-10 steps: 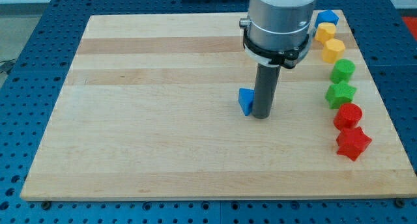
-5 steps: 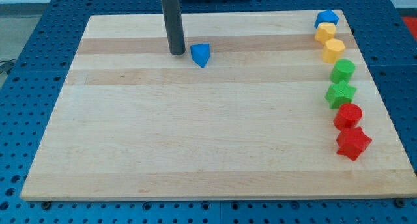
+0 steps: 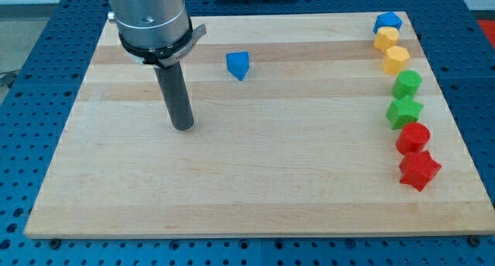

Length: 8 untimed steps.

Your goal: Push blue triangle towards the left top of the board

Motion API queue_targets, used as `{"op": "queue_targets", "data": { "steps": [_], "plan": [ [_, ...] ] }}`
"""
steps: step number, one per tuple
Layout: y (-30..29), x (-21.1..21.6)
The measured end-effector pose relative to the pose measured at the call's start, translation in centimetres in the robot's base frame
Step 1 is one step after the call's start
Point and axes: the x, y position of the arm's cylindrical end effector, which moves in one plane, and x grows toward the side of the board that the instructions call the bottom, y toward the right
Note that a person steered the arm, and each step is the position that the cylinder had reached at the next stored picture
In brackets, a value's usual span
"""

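The blue triangle lies on the wooden board, in its upper half, a little left of centre. My tip rests on the board below and to the left of the triangle, well apart from it, not touching any block. The rod runs up to the grey arm housing at the view's top left.
A column of blocks runs down the board's right edge: a blue block, two yellow blocks, two green blocks, a red round block and a red star.
The blue triangle went from mid-board up and left to its present spot, then stayed still. My tip moved from beside the triangle's left down and left, away from it.
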Motion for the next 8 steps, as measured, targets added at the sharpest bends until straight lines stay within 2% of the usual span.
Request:
{"op": "queue_targets", "data": {
  "steps": [1, 2, 3, 4, 5, 7, 8],
  "plan": [
    [4.1, 0.2],
    [16.9, -0.6],
    [17.7, -0.9],
    [15.7, -5.7],
    [10.6, -10.9],
    [9.9, -11.1],
    [7.1, -14.8]
  ]
}}
